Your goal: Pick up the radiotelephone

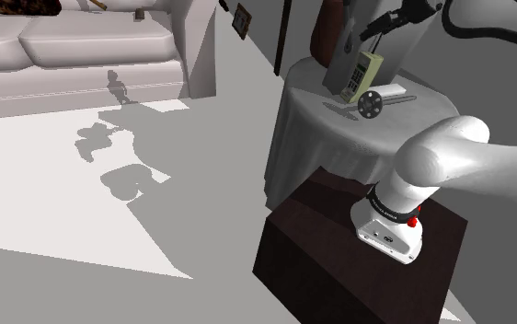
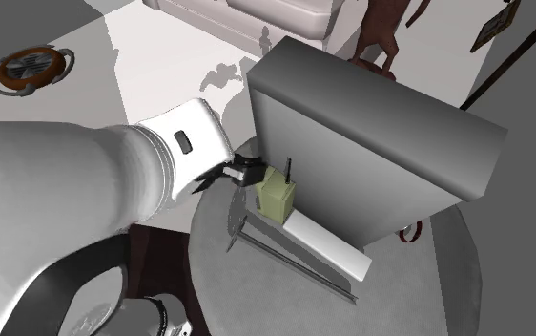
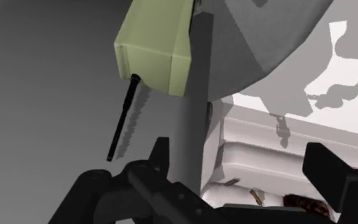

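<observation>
"FRA…" partial, black lettering on white arm link [image 1: 510, 20], shoulder view top rt. Nothing else legible.

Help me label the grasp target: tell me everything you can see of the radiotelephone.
The radiotelephone is a pale olive-green, box-shaped handset with a thin black antenna rising from one corner of its top end. Its material looks plain and matte. It stands on end on the cloth-covered round table, tilted back, apparently leaning on the tall grey box behind it; a white bar lies by its base. The open gripper is close beside it, not touching.
</observation>
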Robot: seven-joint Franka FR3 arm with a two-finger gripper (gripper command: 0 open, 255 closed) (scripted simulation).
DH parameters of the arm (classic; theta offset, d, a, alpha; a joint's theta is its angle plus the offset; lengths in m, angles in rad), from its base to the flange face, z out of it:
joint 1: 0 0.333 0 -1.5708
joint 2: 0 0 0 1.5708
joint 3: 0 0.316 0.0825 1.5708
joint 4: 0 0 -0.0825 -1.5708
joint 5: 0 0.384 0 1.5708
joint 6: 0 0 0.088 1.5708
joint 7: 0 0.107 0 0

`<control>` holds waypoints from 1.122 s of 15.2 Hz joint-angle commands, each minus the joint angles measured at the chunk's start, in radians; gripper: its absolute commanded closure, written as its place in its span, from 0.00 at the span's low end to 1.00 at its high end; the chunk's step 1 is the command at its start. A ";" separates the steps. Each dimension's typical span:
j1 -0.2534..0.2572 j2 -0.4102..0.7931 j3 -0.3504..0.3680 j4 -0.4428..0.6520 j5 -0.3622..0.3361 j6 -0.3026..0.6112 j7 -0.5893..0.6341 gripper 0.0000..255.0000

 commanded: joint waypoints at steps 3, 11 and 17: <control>-0.102 -0.016 -0.177 -0.149 -0.090 0.405 -0.028 0.00; -0.100 0.109 -0.516 -0.212 -0.557 0.807 0.188 0.00; -0.101 0.159 -0.598 -0.212 -0.755 0.863 0.307 1.00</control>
